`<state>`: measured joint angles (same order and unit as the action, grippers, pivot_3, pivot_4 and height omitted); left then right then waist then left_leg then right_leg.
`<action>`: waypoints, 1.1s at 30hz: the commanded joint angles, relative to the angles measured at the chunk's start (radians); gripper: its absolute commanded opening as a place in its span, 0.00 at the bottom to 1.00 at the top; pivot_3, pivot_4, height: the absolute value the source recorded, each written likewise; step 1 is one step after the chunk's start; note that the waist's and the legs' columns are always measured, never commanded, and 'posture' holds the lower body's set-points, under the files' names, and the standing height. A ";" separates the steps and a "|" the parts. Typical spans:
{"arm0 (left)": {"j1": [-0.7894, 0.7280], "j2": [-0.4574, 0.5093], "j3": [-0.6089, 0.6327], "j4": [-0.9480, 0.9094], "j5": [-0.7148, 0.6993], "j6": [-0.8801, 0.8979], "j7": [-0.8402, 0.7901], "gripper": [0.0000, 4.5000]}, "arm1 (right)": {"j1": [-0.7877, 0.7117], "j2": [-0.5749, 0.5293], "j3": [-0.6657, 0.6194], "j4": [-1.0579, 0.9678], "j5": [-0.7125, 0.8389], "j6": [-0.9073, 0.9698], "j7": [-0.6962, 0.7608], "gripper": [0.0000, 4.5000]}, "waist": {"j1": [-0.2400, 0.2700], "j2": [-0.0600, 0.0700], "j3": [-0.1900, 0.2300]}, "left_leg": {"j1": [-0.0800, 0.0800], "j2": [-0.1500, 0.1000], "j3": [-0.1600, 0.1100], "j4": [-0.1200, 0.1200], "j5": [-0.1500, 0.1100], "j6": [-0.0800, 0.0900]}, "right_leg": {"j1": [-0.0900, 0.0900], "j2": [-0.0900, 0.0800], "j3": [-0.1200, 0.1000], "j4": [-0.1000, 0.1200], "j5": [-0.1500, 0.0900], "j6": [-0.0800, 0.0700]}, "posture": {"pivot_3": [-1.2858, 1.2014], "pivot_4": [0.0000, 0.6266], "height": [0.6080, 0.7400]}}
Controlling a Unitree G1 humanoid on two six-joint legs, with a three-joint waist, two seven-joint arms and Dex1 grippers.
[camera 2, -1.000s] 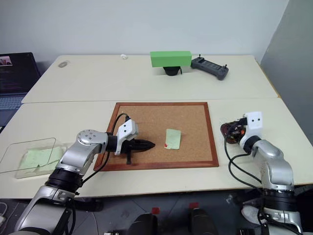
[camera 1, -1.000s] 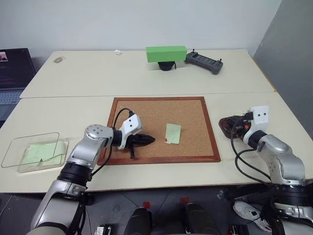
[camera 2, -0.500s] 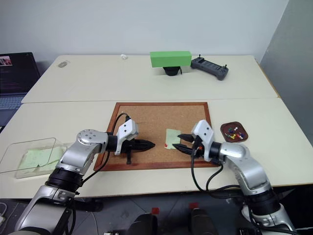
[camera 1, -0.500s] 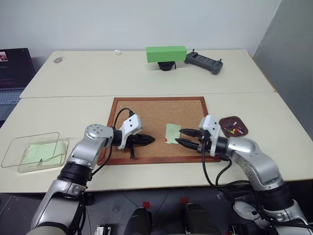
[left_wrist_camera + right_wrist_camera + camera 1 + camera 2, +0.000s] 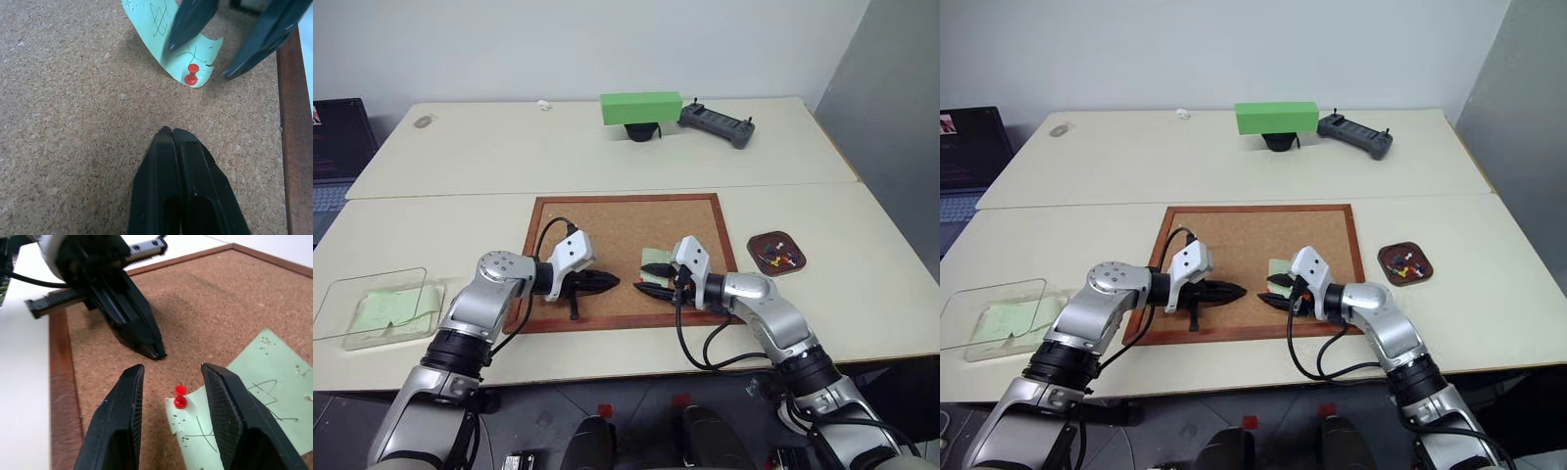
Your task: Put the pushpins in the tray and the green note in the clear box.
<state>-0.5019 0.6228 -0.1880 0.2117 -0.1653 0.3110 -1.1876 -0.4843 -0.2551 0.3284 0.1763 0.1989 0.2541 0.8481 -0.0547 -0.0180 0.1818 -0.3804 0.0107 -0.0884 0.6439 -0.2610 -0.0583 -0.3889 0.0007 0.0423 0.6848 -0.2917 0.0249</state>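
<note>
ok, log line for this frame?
right gripper: open, straddling red pushpin | green note: pinned on corkboard | left gripper: shut, beside

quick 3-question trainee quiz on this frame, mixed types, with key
1. True or false: the red pushpin still pins the pale green paper note to the wood-framed corkboard.
2. Which gripper is open: left or right?
3. Loose coloured pushpins lie in: A) small dark maroon tray B) clear plastic box C) bright green block.

Key: 1 true; 2 right; 3 A.
</note>
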 commanded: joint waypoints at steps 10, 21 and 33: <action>0.031 0.024 -0.002 -0.023 0.004 0.030 -0.002 0.00 | -0.035 0.052 -0.001 0.087 -0.042 -0.092 0.013 0.43 | -0.003 0.000 0.000 | 0.000 0.000 0.000 0.000 0.000 0.000 | 0.000 0.000 0.000 0.000 0.000 0.000 | 0.52 0.24 1.00; 0.017 0.015 -0.007 -0.007 0.008 0.026 0.001 0.00 | -0.027 0.051 -0.003 0.084 -0.043 -0.088 0.030 0.09 | -0.003 0.000 0.000 | 0.000 0.000 0.000 0.000 0.000 0.000 | 0.000 0.000 0.000 0.001 0.000 0.000 | 0.52 0.24 1.00; 0.016 0.011 -0.008 -0.009 0.007 0.030 0.003 0.00 | -0.035 0.025 -0.022 0.007 -0.059 -0.100 0.025 0.02 | -0.002 0.000 0.000 | 0.000 0.000 0.000 0.000 0.000 0.000 | 0.000 0.000 0.000 0.001 0.000 0.000 | 0.52 0.24 1.00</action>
<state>-0.4918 0.6292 -0.1834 0.1934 -0.1704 0.3277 -1.1876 -0.5051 -0.2171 0.3295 0.2595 0.1346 0.1616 0.8653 -0.0564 -0.0179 0.1818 -0.3802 0.0104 -0.0882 0.6444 -0.2610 -0.0583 -0.3890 0.0005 0.0426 0.6862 -0.2917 0.0249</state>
